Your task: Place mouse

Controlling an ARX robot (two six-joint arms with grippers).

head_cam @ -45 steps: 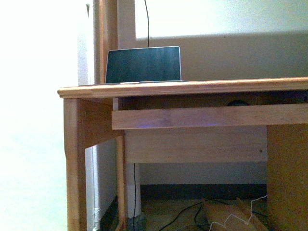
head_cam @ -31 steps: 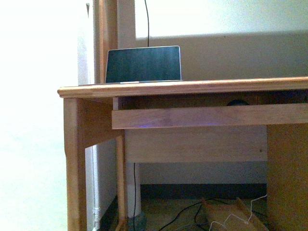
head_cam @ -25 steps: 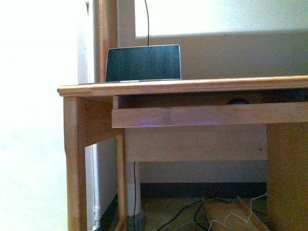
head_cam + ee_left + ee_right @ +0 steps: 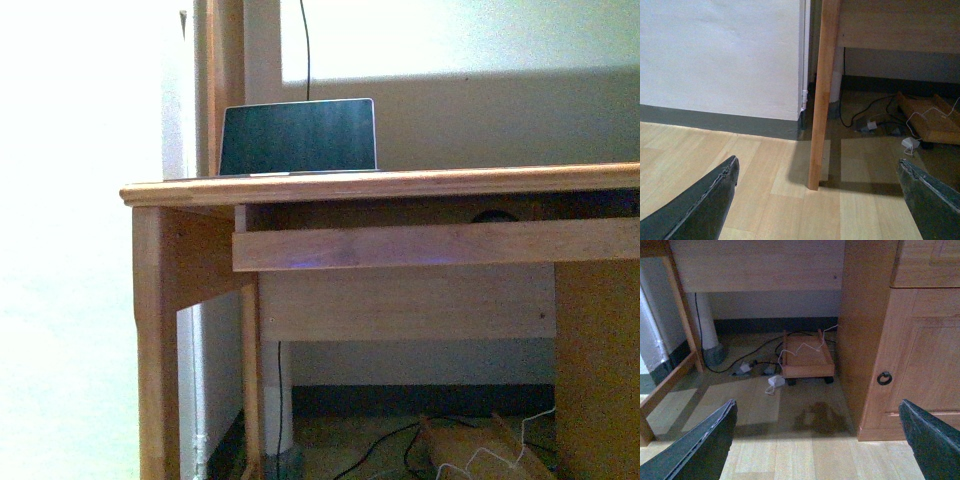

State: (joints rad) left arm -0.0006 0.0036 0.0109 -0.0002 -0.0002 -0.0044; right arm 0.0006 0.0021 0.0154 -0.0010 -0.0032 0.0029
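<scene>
Mouse: the mouse (image 4: 495, 214) is a small dark bump under the desk (image 4: 380, 184), tucked in the thin gap below the desk top, near the right end. Only its round top peeks over the front board of the pull-out shelf (image 4: 430, 243).
Laptop: the laptop (image 4: 297, 135) stands open at the left end of the desk top, well apart from the mouse. A thin black wire (image 4: 305, 50) runs up the wall behind it.
Left gripper: the left gripper (image 4: 816, 161) is low over the wood floor (image 4: 695, 150), with its two dark fingers (image 4: 700, 205) spread wide and nothing between them.
Left side sights: the desk leg (image 4: 822, 90) stands right ahead of it, beside the white wall (image 4: 720, 55). Some cords (image 4: 860, 112) and a little white plug (image 4: 910, 143) lie past the leg.
Right gripper: the right gripper (image 4: 817, 402) is low too, its fingers just as wide apart, and it grips nothing.
Right side sights: a small wooden cart (image 4: 806, 357) sits on the floor under the desk, with a white cord on it. Beside it is a cupboard door (image 4: 920, 360) with a dark ring handle (image 4: 884, 378).
Arms in the front view: neither arm shows there.
</scene>
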